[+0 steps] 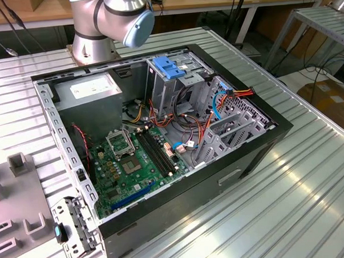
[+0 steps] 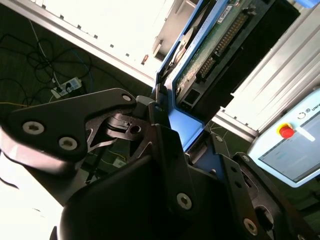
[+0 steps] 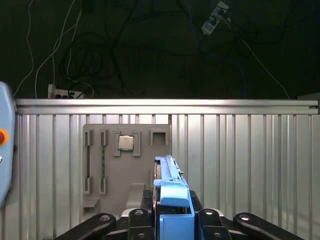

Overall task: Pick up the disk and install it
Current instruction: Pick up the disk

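Disk (image 3: 172, 197) is sitting edge-on between the fingers (image 3: 196, 204). They are clamping it on both flat sides, so they are closed on it, not wide. In the first wrist view its blue rail (image 3: 175, 220) is facing the camera. The drive body is sticking out past the fingertips, clear of the desk (image 3: 240, 150) and touching nothing else.

In the second wrist view the disk (image 2: 215, 50) is showing its green circuit board and connector row. The blue rail (image 2: 182, 127) is running back into the gap between the black fingers (image 2: 167, 150), with the linkage arms spreading out on either side.

Beyond the disk in the first wrist view, the ribbed metal desk is carrying a grey fixture plate (image 3: 100, 165) with a square chip (image 3: 126, 142) seated in one pocket. The disk is overlapping the plate's near edge as that camera sees it. A pendant (image 3: 2, 145) with a red button is sitting at the desk's side, and it is also showing in the second wrist view (image 2: 295, 145). Past the desk rim, cables and a power strip (image 3: 212, 17) are lying on the dark floor.

In the exterior view the arm (image 1: 113, 17) is standing at the far end of an open PC case (image 1: 181, 203), which is lying on its side on the desk (image 1: 312, 191). Inside are the motherboard (image 1: 133, 165), a grey power supply (image 1: 93, 89) and a drive cage holding a bare blue bracket (image 1: 166, 66). The fixture plate (image 1: 14, 187) is lying to the exterior view's left of the case.
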`<state>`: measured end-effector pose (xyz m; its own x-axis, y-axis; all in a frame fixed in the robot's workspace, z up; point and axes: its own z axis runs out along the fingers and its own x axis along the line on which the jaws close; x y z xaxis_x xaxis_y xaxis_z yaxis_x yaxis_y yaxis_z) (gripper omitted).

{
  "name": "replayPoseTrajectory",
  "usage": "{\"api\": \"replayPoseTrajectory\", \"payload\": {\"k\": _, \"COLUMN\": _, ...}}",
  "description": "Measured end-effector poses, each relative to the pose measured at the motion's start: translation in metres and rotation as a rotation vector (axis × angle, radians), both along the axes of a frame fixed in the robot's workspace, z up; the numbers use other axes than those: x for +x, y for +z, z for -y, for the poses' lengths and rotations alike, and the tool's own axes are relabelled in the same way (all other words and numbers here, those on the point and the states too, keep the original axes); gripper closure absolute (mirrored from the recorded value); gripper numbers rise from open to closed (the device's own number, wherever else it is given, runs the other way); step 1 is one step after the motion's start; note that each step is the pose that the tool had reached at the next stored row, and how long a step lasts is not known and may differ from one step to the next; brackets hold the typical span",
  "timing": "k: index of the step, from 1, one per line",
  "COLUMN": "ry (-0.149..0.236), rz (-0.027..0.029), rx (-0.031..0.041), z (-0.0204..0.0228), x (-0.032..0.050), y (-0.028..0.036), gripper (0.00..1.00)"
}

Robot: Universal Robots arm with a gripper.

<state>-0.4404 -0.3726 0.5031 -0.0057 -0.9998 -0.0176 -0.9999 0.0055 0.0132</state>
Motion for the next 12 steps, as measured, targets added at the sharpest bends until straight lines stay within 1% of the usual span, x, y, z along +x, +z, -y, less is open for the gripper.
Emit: {"api": "replayPoseTrajectory", "payload": {"k": 12, "ry": 0.000, "rz": 0.0000, "rx": 0.0000, "z": 0.0002, "x": 0.0079, "y": 0.0000, "gripper": 0.63}}
